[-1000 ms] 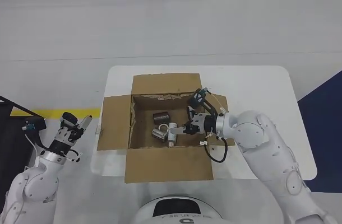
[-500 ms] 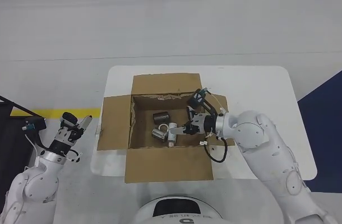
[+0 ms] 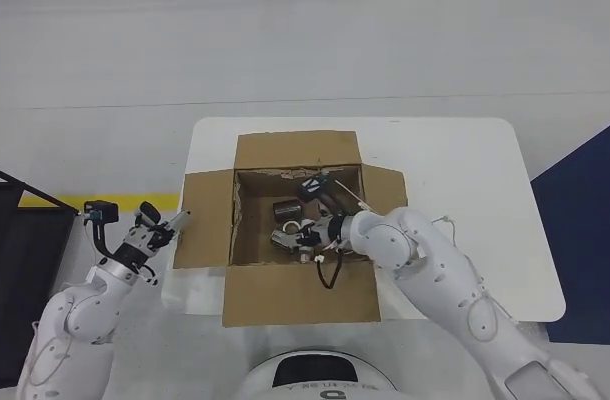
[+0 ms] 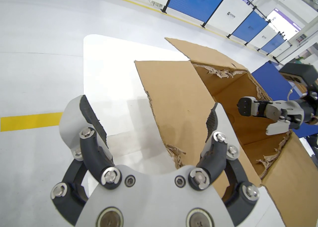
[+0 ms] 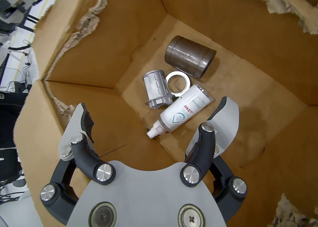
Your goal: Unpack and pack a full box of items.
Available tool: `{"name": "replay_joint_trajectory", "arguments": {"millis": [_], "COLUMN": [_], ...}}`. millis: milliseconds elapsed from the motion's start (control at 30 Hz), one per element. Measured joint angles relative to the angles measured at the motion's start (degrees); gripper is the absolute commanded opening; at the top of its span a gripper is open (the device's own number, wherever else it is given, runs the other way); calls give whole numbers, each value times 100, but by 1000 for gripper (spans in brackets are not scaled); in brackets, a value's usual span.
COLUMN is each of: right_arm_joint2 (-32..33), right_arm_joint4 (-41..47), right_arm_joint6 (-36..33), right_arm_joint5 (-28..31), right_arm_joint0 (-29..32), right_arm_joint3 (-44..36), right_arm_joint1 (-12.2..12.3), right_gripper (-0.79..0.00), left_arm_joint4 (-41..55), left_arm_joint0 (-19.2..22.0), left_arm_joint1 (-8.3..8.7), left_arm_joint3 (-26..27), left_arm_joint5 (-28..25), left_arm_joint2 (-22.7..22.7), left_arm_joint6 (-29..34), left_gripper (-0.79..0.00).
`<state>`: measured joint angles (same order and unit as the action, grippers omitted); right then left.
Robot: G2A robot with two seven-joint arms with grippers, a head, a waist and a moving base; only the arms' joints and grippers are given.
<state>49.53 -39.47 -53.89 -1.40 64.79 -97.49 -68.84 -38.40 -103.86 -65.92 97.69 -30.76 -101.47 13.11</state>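
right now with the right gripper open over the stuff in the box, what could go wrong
1. The white bottle lies against the grey ribbed part and metal ring; the open right gripper closing there may catch two things.
2. The bottle and dark cylinder lie on their sides and could roll if clipped.
3. The open left gripper is close to the side flap; a nudge might shift the box.

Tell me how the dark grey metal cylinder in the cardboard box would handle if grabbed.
The dark grey metal cylinder lies on its side, so a nudge would probably roll it. It looks like steel, likely heavy for its size. Its smooth sheen suggests it may slip.
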Motion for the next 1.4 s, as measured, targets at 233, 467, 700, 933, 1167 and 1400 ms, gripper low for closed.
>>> {"name": "replay_joint_trajectory", "arguments": {"millis": [233,467,700,933,1167,1400], "right_arm_joint2": [-574,-964,-1189,-1432,-1598,-1402], "right_arm_joint4": [6,72,172,-37,-76,-23], "right_arm_joint6": [-98,-89,-147,-282,-370,-158], "right_arm_joint5": [-679,-1217,-1691,-2151,-2347,-2426], "right_arm_joint0": [-621,-1044,-1291,-1413,-1505,-1468], "right_arm_joint3": [826,1455,1927,2235,2435,2197], "right_arm_joint1": [-256,-501,-693,-841,-986,-1012], "right_gripper": [0,0,-31,-382,-785,-785], "left_arm_joint4": [-137,-386,-383,-383,-383,-383], "left_arm_joint0": [72,164,162,162,162,162], "left_arm_joint1": [12,17,16,16,16,16], "left_arm_joint3": [-154,-270,-268,-268,-268,-268], "left_arm_joint5": [-141,-107,-109,-109,-109,-109], "left_arm_joint2": [174,294,292,292,292,293], "left_arm_joint6": [114,134,134,133,133,133], "left_gripper": [0,0,0,0,0,0]}}
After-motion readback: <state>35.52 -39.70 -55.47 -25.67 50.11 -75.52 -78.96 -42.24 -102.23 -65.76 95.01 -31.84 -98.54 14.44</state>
